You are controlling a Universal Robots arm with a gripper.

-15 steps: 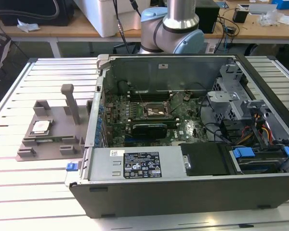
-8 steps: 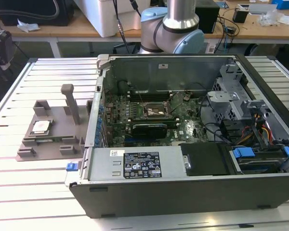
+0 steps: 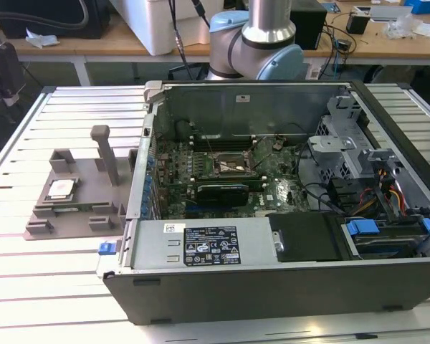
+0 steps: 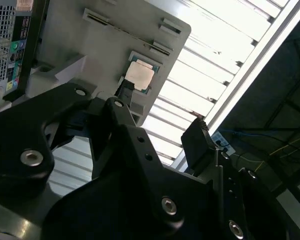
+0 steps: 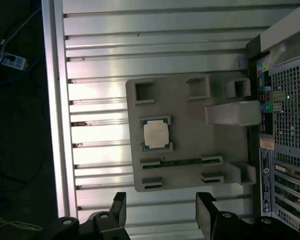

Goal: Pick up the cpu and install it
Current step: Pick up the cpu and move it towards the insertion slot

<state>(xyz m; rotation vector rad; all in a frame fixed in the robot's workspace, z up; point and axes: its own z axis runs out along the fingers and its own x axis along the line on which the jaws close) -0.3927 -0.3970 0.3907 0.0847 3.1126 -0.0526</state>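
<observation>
We note the end effector (image 5: 162,216) spread wide and holding nothing, its fingers (image 5: 119,207) apart over the slatted surface (image 5: 115,60). The cpu (image 5: 156,134) lies flat in the grey tray (image 5: 190,142), out beyond the fingertips and untouched. The open case (image 3: 272,287) stands just beside the tray.

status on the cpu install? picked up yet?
Done: nothing yet. The cpu lies flat in its recess on the grey tray, beside the open computer case. In hand: nothing. The gripper is open and empty, hanging off the tray's edge, clear of the cpu. Left: both pickup and install. In the exterior view the motherboard socket looks unfilled.
</observation>
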